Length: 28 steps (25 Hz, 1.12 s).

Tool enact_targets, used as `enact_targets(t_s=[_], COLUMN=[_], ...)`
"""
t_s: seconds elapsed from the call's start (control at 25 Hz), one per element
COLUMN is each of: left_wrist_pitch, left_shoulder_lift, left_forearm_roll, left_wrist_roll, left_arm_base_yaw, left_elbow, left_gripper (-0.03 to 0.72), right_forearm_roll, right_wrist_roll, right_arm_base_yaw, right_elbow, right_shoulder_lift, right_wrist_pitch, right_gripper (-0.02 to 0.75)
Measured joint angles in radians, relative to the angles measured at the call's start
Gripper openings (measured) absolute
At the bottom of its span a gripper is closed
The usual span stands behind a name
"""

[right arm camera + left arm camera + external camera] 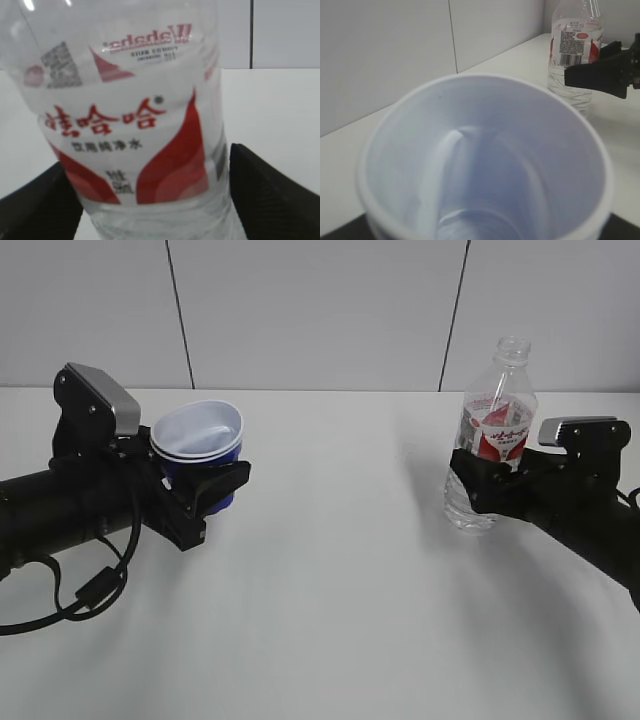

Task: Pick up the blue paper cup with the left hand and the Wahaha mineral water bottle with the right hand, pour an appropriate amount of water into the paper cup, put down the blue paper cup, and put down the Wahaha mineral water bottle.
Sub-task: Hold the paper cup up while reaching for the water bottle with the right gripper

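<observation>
surface: white table (330,570) | on it: Wahaha mineral water bottle (492,435), upright, right side

Robot lab setup, bare white table (330,620), plain grey panelled wall (320,310)

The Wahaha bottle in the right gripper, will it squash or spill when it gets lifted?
The Wahaha bottle looks like thin ribbed plastic, so it probably flexes under the right gripper. Its neck is capless, so tilting likely spills. It is tall, so probably tippy.
</observation>
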Motion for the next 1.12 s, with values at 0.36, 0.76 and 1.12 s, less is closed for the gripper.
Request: enact_targets(t_s=[0.36, 0.76, 1.12], left_wrist_pitch=[0.0, 0.0, 0.003], left_shoulder_lift=[0.0, 0.0, 0.0], left_forearm_roll=[0.0, 0.0, -0.002], left_wrist_roll=[0.002, 0.002, 0.002], left_arm_base_yaw=[0.0, 0.0, 0.0], left_elbow=[0.0, 0.0, 0.0], left_gripper=[0.414, 0.413, 0.413], right_forearm_roll=[0.0, -0.013, 0.045], right_wrist_roll=[0.004, 0.001, -0.08], right_arm_base_yaw=[0.0, 0.0, 0.0], right_elbow=[-0.009, -0.01, -0.01], right_shoulder_lift=[0.009, 0.009, 0.009], right_wrist_pitch=[0.0, 0.0, 0.003], right_gripper=[0.636, 0.643, 0.664])
